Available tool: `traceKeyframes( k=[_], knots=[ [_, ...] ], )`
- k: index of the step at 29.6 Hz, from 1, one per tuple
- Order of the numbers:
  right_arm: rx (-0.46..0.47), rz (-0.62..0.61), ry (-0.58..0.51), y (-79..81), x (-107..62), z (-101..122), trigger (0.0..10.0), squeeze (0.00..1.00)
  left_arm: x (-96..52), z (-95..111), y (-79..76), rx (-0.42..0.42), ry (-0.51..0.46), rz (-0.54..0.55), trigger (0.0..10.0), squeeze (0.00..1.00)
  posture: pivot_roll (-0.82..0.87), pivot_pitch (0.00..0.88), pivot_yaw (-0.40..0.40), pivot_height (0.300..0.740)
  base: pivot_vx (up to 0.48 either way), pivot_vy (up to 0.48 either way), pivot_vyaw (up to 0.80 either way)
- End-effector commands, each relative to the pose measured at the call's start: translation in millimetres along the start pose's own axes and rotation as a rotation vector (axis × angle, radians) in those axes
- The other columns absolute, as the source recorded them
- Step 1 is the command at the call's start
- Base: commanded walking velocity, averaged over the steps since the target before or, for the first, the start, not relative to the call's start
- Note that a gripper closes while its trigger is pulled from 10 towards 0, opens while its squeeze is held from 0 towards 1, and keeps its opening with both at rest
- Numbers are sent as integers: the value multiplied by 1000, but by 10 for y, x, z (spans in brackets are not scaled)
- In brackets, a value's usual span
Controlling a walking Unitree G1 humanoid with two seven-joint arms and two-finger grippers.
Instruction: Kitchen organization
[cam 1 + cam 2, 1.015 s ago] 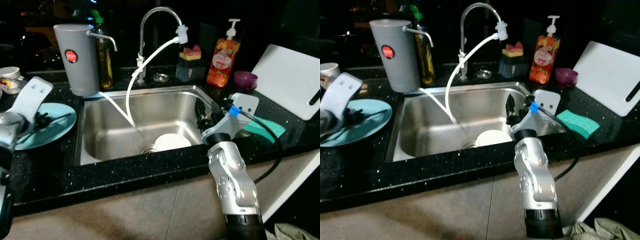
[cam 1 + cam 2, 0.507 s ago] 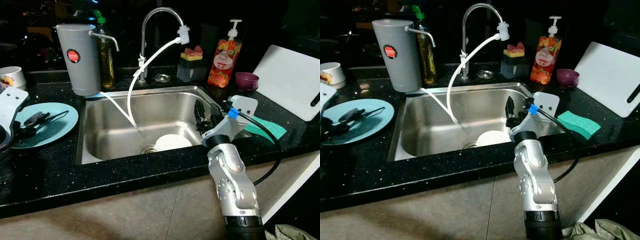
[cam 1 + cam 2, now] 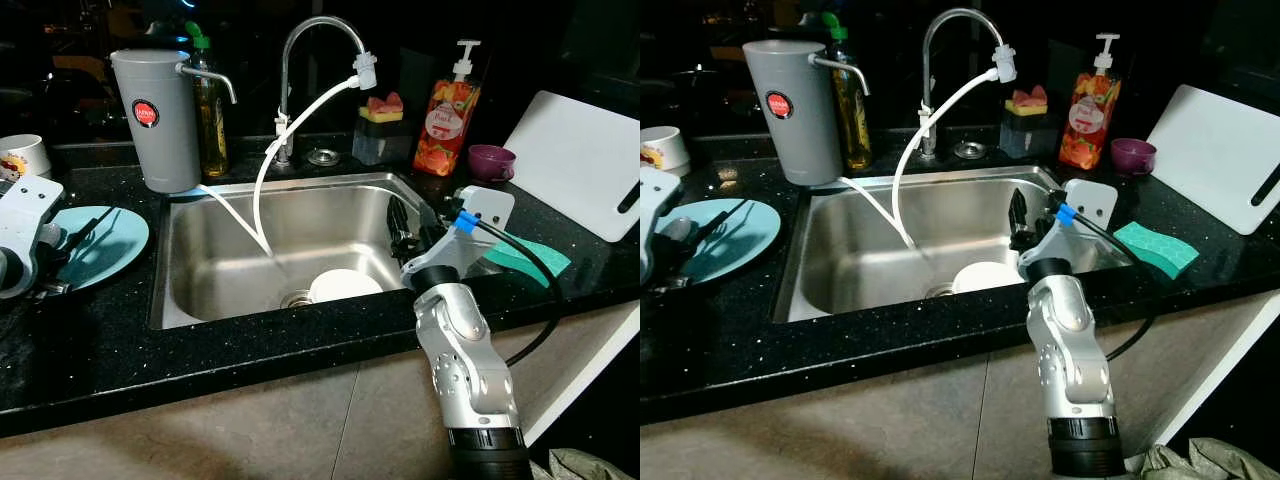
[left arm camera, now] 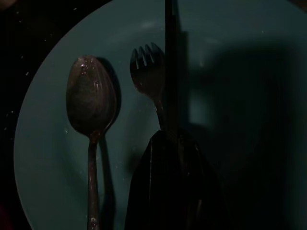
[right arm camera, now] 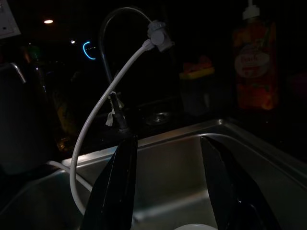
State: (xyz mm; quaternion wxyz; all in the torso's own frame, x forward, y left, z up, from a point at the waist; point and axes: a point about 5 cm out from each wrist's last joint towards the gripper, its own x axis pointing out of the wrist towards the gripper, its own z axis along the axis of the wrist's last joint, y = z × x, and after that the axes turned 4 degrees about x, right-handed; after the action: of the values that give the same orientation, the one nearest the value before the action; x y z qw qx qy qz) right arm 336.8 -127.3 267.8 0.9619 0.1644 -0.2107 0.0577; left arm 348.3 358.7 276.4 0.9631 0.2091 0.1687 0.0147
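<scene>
My left fingers (image 4: 165, 158) hovered over the teal plate (image 3: 105, 245) at mid-left of the head view, pressed together around a thin dark utensil handle (image 4: 169, 57). Spoon (image 4: 91, 103) and fork (image 4: 149, 67) lay side by side on the glossy plate, long axes parallel to my fingers, bowl and tines pointing away. My right fingers (image 5: 168, 182) stood spread wide and empty over the steel sink (image 3: 230, 250), above a white bowl (image 3: 345, 285).

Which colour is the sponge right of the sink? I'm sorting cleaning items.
Teal green sponge, clearest in the right eye view.
</scene>
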Motion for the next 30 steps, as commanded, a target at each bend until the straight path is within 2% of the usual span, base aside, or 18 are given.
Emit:
traceKeyframes(
  k=[1, 5, 6, 8, 11, 12, 13, 14, 15, 17, 18, 19, 20, 22, 23, 25, 27, 30],
  knots=[
    [-4, -4, 6, -22, -14, -3, 10000, 0, 48, 5, -44, -32, -16, 9, 3098, 0, 170, 112, -50, 740, 0, 0, 0],
    [-4, -4, 6, -22, -14, -3, 10000, 0, 48, 5, -44, -32, -16, 9, 3098, 0, 170, 112, -50, 740, 0, 0, 0],
    [-4, -3, 7, -22, -13, -4, 10000, 0, 33, 82, -13, -46, -61, 39, 10000, 0, 172, 112, -51, 740, 0, 0, 0],
    [-3, 0, 8, -16, -10, -5, 10000, 0, -75, 407, 131, -84, -222, 161, 10000, 0, 173, 113, -53, 740, 0, 0, 0],
    [-2, 1, 8, -13, -8, -7, 10000, 0, -136, 526, 205, -67, -266, 238, 10000, 0, 174, 114, -53, 740, 0, 0, 0],
    [-2, 1, 9, -12, -8, -7, 10000, 0, -187, 602, 262, -10, -284, 319, 10000, 0, 176, 115, -53, 740, 0, 0, 0],
    [-1, 1, 10, -10, -7, -11, 10000, 0, -230, 657, 302, 96, -283, 409, 10000, 0, 178, 115, -53, 740, 0, 0, 0],
    [-1, 1, 10, -10, -7, -11, 10000, 0, -230, 657, 302, 96, -283, 409, 10000, 0, 178, 115, -53, 740, 0, 0, 0],
    [0, 2, 11, -7, -6, -16, 10000, 0, -252, 715, 300, 151, -295, 450, 10000, 0, 179, 118, -54, 740, 0, 0, 0],
    [1, 2, 12, -5, -6, -19, 10000, 0, -243, 768, 250, 143, -312, 430, 10000, 0, 179, 118, -54, 740, 0, 0, 0],
    [2, 2, 13, -4, -4, -21, 10000, 0, -216, 809, 172, 84, -331, 363, 10000, 0, 177, 119, -55, 740, 0, 0, 0],
    [2, 2, 13, -4, -4, -21, 10000, 0, -216, 809, 172, 84, -331, 363, 10000, 0, 177, 119, -55, 740, 0, 0, 0],
    [2, 2, 13, -6, -2, -20, 10000, 0, -173, 853, 39, 1, -356, 243, 10000, 0, 177, 120, -57, 740, 0, 0, 0],
    [1, -2, 11, -19, 11, -10, 10000, 0, -59, 978, -379, -123, -424, -28, 10000, 0, 176, 125, -65, 740, 0, 0, 0],
    [1, -2, 11, -19, 11, -10, 10000, 0, -59, 978, -379, -123, -424, -28, 10000, 0, 176, 125, -65, 740, 0, 0, 0],
    [0, -2, 11, -24, 21, -4, 10000, 0, 48, 1057, -701, -176, -457, -166, 10000, 0, 173, 127, -69, 740, 0, 0, 0],
    [0, 3, 10, -10, 31, 3, 10000, 0, 189, 1079, -961, -172, -450, -211, 10000, 0, 166, 128, -70, 740, 0, 0, 0],
    [0, 5, 10, -5, 32, 5, 10000, 0, 224, 1081, -1027, -165, -446, -215, 10000, 0, 166, 128, -70, 740, 0, 0, 0]
  ],
)
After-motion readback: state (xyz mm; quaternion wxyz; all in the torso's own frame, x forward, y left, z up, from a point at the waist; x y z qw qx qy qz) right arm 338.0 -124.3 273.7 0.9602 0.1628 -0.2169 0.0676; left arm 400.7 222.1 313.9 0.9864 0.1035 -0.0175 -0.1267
